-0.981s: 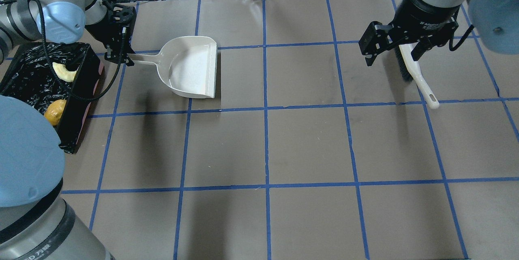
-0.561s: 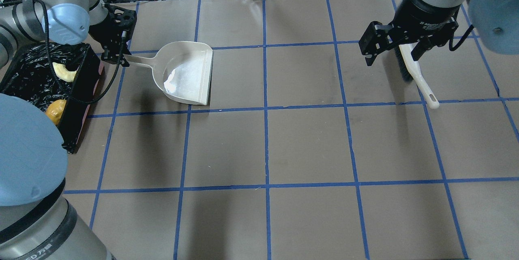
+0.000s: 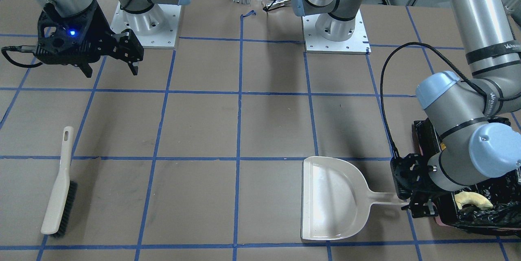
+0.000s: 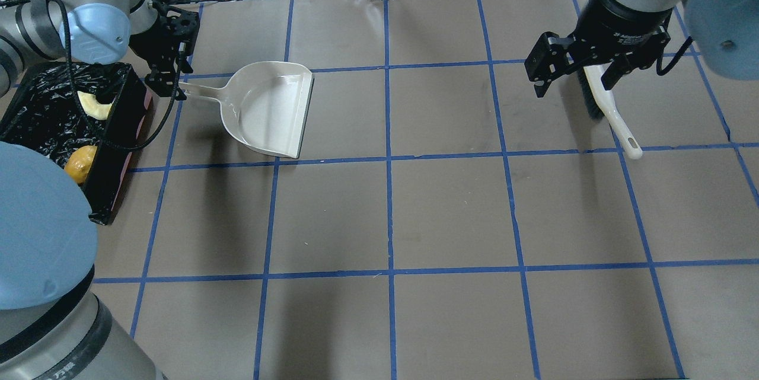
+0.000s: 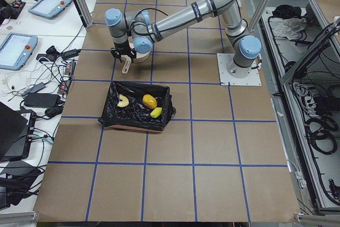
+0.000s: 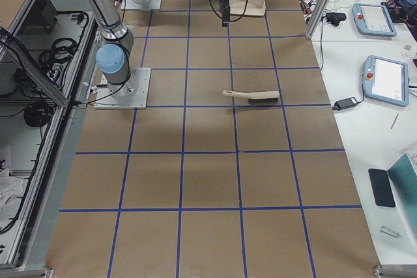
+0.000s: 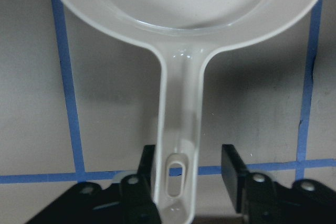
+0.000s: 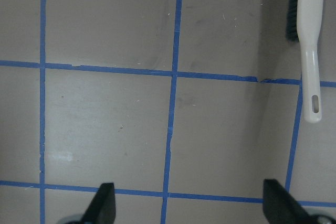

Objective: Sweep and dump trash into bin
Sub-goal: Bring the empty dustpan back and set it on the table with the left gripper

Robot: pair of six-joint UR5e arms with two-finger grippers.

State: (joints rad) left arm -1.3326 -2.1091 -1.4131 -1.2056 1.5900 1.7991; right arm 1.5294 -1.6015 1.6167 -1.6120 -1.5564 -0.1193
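Reading the overhead view from left to right, the bin (image 4: 35, 116) stands at the table's (image 4: 450, 208) left edge and holds the trash: the melon slice (image 4: 95, 105) and the potato (image 4: 80, 163) lie on the black liner, and the exterior left view shows the yellow wedge (image 5: 156, 112) in there beside them. No piece of trash is visible on the table in any view. Just beside the bin, the left gripper (image 4: 171, 86) sits at the end of the dustpan (image 4: 270, 110) handle. Its jaws are parted around the handle: one finger touches it, the other stands clear with a visible gap, so nothing is clamped. The dustpan appears to lie flat on the table and its pan is empty. Toward the right, the right gripper (image 4: 574, 82) hangs above the table with its jaws spread wide and holds nothing. The brush (image 4: 619, 128) lies on the table just beside and below it. Judgement: sweeping and dumping appear complete, with both tools set down. As far as these views show, only withdrawal of the arms is left
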